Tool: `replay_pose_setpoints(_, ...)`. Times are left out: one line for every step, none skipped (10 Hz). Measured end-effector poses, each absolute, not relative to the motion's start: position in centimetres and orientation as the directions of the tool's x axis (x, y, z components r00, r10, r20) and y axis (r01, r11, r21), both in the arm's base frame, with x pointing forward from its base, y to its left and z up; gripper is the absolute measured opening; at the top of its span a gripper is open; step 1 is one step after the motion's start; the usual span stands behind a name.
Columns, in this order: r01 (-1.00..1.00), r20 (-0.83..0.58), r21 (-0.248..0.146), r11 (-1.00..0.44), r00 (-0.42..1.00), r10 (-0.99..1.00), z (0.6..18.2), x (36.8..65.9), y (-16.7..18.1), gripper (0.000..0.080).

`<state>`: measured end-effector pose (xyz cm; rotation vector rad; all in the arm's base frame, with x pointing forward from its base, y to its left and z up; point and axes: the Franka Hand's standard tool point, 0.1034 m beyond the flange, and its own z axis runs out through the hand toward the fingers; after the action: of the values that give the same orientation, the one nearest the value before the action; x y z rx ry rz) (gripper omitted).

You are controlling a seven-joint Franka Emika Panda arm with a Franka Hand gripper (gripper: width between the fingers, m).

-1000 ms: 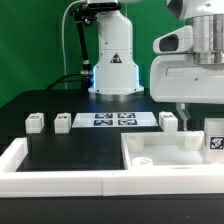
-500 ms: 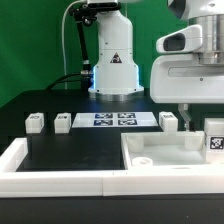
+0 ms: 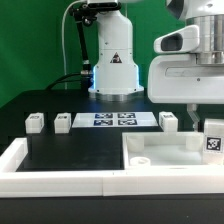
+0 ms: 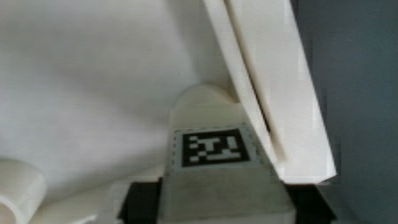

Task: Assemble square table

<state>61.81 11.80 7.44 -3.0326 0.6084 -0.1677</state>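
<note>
The square table's white top lies at the exterior view's lower right and fills much of the wrist view. A chunky white leg with a black-and-white tag stands at its right edge. My gripper hangs straight down over that leg. In the wrist view the gripper has its black fingers pressed against both sides of the leg, with no gap showing. Three more legs stand apart on the black table.
The marker board lies flat between the loose legs. White rim bars edge the black surface at the front and left. The robot's base stands at the back. A raised white wall runs beside the gripped leg.
The arm has stayed almost in place over the right edge of the top. The one finger visible in the exterior view has shifted inward as the jaws came together on the leg.
</note>
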Motion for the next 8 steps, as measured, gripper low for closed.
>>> replay_pose_setpoints(-0.386,0.097,-0.065,-0.920,0.915,-0.391,7.4,61.8,11.8,0.0301)
replay_pose_setpoints(-0.395,0.097,-0.064,-0.916,0.912,-0.400,7.4,61.8,11.6,0.0301)
replay_pose_setpoints(-0.414,0.096,-0.066,-0.908,0.903,-0.418,7.4,61.9,11.5,0.0301)
replay_pose_setpoints(-0.484,0.092,-0.070,-0.872,0.868,-0.489,7.4,61.8,11.1,0.0300)
replay_pose_setpoints(-0.550,0.088,-0.072,-0.832,0.827,-0.555,7.4,61.8,10.7,0.0301)
replay_pose_setpoints(-0.607,0.090,-0.072,-0.791,0.786,-0.612,7.4,61.7,10.4,0.0304)
replay_pose_setpoints(-0.678,0.097,-0.063,-0.733,0.726,-0.680,7.4,61.5,9.7,0.0307)
replay_pose_setpoints(-0.692,0.100,-0.059,-0.719,0.713,-0.694,7.4,61.5,9.4,0.0307)
